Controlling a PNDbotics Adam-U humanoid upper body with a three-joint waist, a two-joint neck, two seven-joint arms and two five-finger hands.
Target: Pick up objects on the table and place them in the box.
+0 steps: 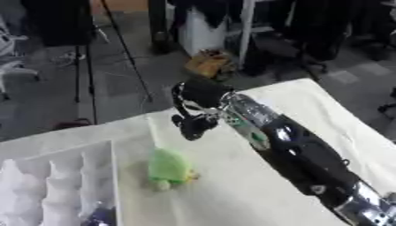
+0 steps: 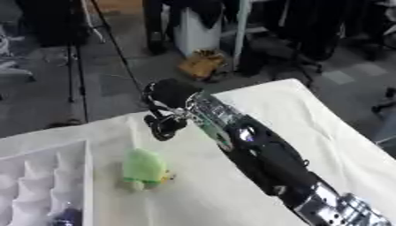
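Near edge, left: white box with divided compartments; something small and dark purple lies in its near corner. Toy, green with yellow bits, sits on the table just right of the box wall, not in it — likely the next pick.

Right arm runs diagonally from the lower right corner across the cloth. Right hand hangs beyond the toy near the table's far edge, apart from it, fingers curled downward on nothing visible — probably poised to descend.

Right eye view shows more table right of the arm; left eye view shows more box. Left hand appears nowhere.
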